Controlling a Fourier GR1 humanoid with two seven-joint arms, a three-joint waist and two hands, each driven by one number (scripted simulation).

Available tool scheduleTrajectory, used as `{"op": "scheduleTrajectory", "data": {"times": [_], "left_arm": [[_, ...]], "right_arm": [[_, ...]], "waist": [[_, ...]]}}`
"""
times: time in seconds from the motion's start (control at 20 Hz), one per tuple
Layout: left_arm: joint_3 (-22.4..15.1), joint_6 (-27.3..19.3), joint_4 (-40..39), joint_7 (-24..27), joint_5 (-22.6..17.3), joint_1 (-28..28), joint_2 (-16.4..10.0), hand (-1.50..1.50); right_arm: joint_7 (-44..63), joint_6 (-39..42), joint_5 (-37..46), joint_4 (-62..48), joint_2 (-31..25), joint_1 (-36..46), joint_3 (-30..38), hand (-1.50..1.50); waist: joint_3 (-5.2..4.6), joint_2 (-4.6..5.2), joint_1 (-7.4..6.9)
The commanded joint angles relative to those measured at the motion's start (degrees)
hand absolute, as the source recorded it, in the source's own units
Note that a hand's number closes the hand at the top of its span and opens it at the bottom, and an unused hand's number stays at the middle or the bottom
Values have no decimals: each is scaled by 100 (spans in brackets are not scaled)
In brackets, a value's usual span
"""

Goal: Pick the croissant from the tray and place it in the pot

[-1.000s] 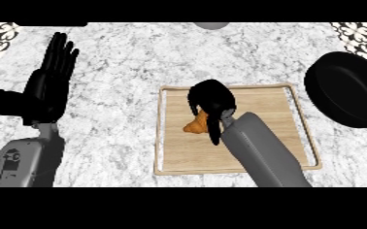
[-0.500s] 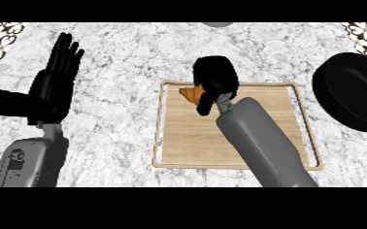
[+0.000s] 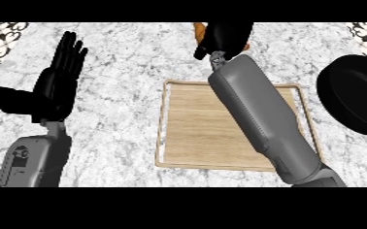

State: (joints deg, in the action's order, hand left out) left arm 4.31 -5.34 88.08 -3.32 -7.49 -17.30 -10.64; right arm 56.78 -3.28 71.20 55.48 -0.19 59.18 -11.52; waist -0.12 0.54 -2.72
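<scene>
1. Spanning the whole view: white-and-grey marble counter [image 3: 122, 43].
2. Wooden tray [image 3: 193, 126] sits mid-counter, pale rim all round, bare wood showing on its left half.
3. Right forearm [image 3: 261, 121], grey, comes in from the lower right and runs diagonally across the tray's right half, hiding that part of it.
4. Pot [image 3: 347, 99], black, is cut off by the right edge of the view and stands just beside the tray's right rim. Its inside cannot be made out.
5. Left forearm [image 3: 36, 160] sits at the lower left, with the left hand [image 3: 61, 77] above it: fingers straight and pointing up, holding nothing, resting well apart from the tray.
6. Right hand [image 3: 228, 35] is at the top of the view, past the tray's far rim, fingers curled round the croissant.
7. Croissant [image 3: 200, 29]: only orange-brown bits show at the hand's edges. It is off the tray, over the counter, well apart from the pot. Height above the counter cannot be told.
</scene>
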Motion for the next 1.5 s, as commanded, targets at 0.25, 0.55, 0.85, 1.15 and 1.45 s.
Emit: {"op": "scheduleTrajectory", "data": {"times": [0.25,0.55,0.85,1.15,1.45], "left_arm": [[171,-8,-125,37,-21,50,-84,0],[111,-309,173,-196,125,105,38,0],[257,-156,140,-181,39,187,-122,0],[253,-29,784,-485,-110,461,-190,0],[159,-12,191,139,43,453,93,0]], "right_arm": [[1243,-608,1442,-125,-705,593,301,150],[1016,63,1500,774,-1222,135,761,150],[461,475,1113,1924,-1813,-1105,1278,150],[8,643,631,3272,-2350,-2285,1864,150],[-809,363,-120,3671,-2718,-3120,2545,150]], "waist": [[9,-56,257],[15,-97,337],[16,-109,433],[16,-104,347],[12,-68,312]]}}
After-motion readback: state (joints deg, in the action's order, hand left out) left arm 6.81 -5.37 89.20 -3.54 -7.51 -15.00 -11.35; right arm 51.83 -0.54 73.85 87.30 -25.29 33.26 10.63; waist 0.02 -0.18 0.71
